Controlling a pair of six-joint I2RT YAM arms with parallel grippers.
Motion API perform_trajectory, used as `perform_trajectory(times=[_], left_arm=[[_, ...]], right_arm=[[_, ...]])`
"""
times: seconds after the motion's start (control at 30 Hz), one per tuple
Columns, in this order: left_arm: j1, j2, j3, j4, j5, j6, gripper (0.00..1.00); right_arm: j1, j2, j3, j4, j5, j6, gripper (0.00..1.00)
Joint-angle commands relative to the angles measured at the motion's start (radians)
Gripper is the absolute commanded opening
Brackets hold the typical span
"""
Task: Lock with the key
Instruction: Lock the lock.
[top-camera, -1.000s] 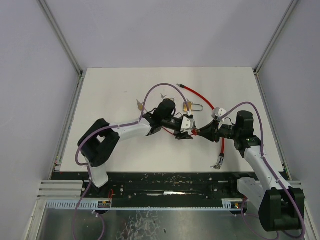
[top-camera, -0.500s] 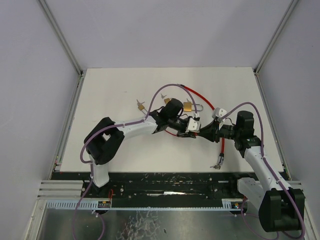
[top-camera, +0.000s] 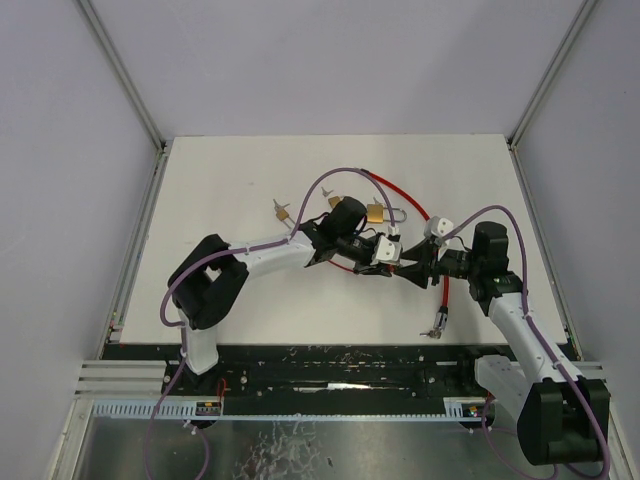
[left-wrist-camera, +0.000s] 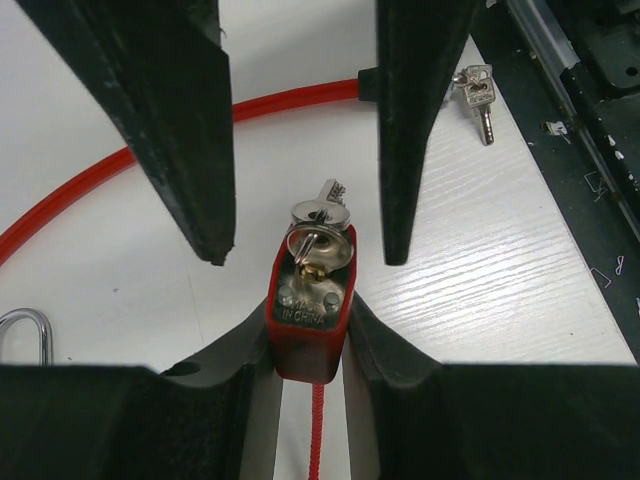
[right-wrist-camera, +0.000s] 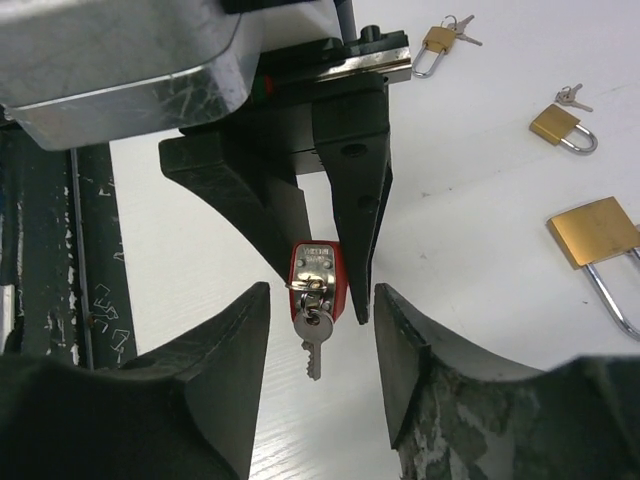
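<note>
My left gripper (left-wrist-camera: 310, 335) is shut on the red body of a cable lock (left-wrist-camera: 308, 345), one finger on each side. A silver key (left-wrist-camera: 321, 213) hangs on a ring at the lock's metal end face. In the right wrist view the lock (right-wrist-camera: 318, 268) sits between the left fingers, and the key (right-wrist-camera: 313, 338) dangles below it. My right gripper (right-wrist-camera: 320, 300) faces the lock's end, open, its fingers (right-wrist-camera: 215, 390) on either side of the key and apart from it. From above, the left gripper (top-camera: 383, 253) and the right gripper (top-camera: 410, 262) meet mid-table.
Another lock's thick red cable (top-camera: 400, 195) loops behind the grippers and runs down towards the front rail. A large brass padlock (right-wrist-camera: 595, 232) and two small ones (right-wrist-camera: 558, 123) (right-wrist-camera: 440, 40) lie on the white table. A spare key bunch (left-wrist-camera: 478, 88) lies near the black front rail.
My left arm reached right and its gripper shut on the red lock body. My right gripper, which was shut at the lock, has opened and let go.
</note>
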Motion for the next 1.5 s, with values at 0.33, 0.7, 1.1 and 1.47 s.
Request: perform_trajectory(times=[0.33,0.7,1.1,1.47], left_arm=[[-0.001,-0.010,0.012,0.009,0.043,-0.023,0.00],[-0.002,-0.005,0.018,0.009,0.043,-0.034,0.00],[-0.001,-0.006,0.018,0.033,0.025,-0.072,0.01],[-0.001,-0.186,-0.306,0.509,-0.036,-0.170,0.65]], right_arm=[[0.018,-0.005,0.003,-0.029,-0.019,-0.168,1.00],[0.068,0.014,-0.003,-0.017,0.032,-0.209,0.72],[0.094,0.021,0.011,-0.038,0.064,-0.212,0.23],[-0.017,-0.050,0.144,-0.131,-0.102,-0.030,0.08]])
